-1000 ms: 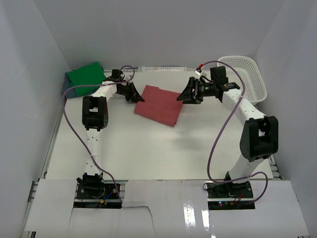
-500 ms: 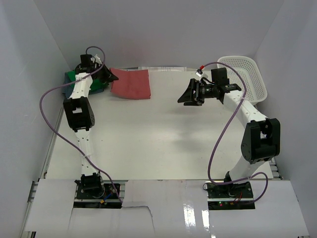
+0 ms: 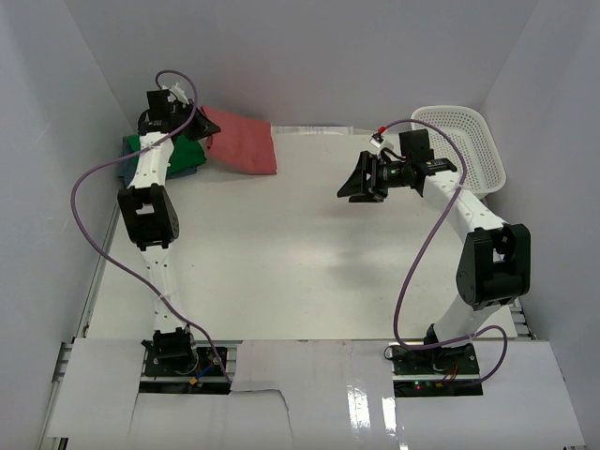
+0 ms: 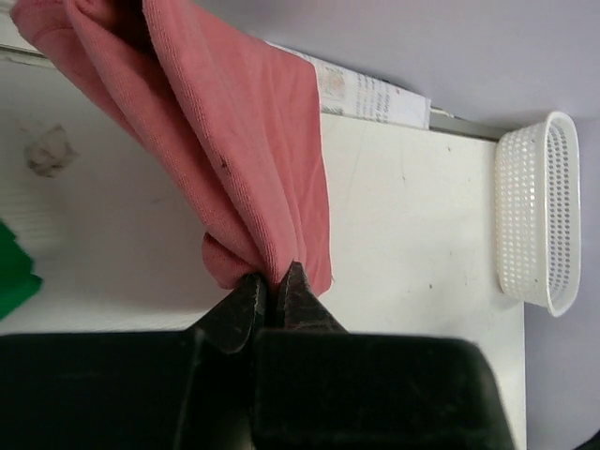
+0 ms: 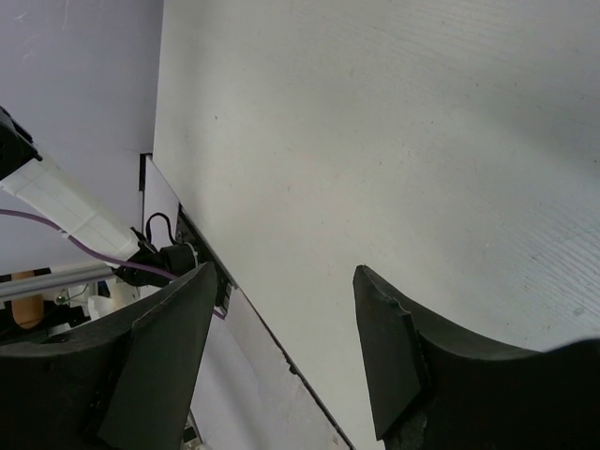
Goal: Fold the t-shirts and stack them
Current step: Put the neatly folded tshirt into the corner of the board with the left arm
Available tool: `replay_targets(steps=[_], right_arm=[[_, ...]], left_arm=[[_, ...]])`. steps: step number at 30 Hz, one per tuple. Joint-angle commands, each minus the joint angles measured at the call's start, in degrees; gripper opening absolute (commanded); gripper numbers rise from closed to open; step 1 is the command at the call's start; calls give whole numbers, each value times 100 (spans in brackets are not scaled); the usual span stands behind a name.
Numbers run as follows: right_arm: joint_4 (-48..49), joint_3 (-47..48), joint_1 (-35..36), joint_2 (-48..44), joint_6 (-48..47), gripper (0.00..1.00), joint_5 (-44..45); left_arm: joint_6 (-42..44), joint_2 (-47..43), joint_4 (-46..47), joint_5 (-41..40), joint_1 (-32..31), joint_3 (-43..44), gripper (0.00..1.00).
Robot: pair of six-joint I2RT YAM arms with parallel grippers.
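My left gripper point(image 3: 202, 125) is shut on the folded brick-red t-shirt point(image 3: 243, 143) at the far left of the table; in the left wrist view the cloth point(image 4: 234, 141) hangs from my pinched fingertips point(image 4: 274, 284) above the table. The folded green t-shirt point(image 3: 171, 150) lies at the far-left corner under my left arm, on top of a blue-grey shirt point(image 3: 127, 165) whose edge just shows. My right gripper point(image 3: 349, 190) is open and empty, held above the table right of centre; its wrist view point(image 5: 286, 281) shows only bare table between the fingers.
A white plastic lattice basket point(image 3: 469, 141) stands at the far right by the wall, also in the left wrist view point(image 4: 539, 216). White walls close in the table on the left, back and right. Purple cables loop off both arms.
My left gripper has carried the red shirt from the table's middle to the far left and lifted it beside the green shirt. The right gripper has stayed almost still.
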Motion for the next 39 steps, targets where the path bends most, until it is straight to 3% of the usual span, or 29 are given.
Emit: replay_targets(steps=[1,6,15,20,23,32,39], right_arm=[[-301,61,-18,-269,-199,66,-64],[-653,53,-9,-479,-340,66,-3],[-724,-447,-9,-770,-473,66,14],[-706,-579,-9,-770,-499,67,-12],[-750,-571,-9,-744,-534,66,-21],[-768,-465,-9,-708,-534,66,-153],[-812,-491,-9,-726,-631,66,-188]], left_arm=[[132,-569,448,-264,425,313,0],[457,-358,632,-642,733,744,4],[281,-568,1292,-598,1067,526,7],[290,-910,1284,-669,1287,-491,1],[412,-1218,1301,-1142,1305,-1229,1],[360,-1571,818,-2240,1629,-2217,2],[299,-957,221,-2400,1902,-1437,4]])
